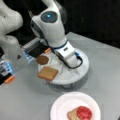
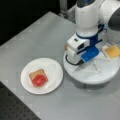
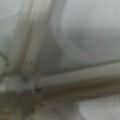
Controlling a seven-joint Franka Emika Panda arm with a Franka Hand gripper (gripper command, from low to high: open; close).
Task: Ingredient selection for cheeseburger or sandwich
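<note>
on the white round plate [image 1: 60,107] [image 2: 53,75] lies the start of the sandwich: a brown toast square [image 1: 72,115] [image 2: 36,73] with a red tomato disc [image 1: 84,113] [image 2: 39,80] resting on top of it, covering much of the slice and leaving one brown corner bare in both front views. the plate sits on the grey table [image 1: 25,100] [image 2: 37,37], just beside the white round divided tray [image 1: 80,72] [image 2: 100,75].

on the tray, a front view shows a second brown toast square [image 1: 48,73] near the rim, tilted and overhanging the edge a little, and a dark brown round patty [image 1: 42,59] just behind it. in a front view a yellow cheese square [image 2: 112,51] lies in a compartment at the tray's far right.

the gripper [image 1: 65,68] [image 2: 80,66] hangs low over the tray's middle, pointing down at the ridges; the arm's body hides the fingers, so it cannot be told whether they are parted or closed. the wrist view shows only the tray's white dividing ridges [image 3: 75,80] very close up.
</note>
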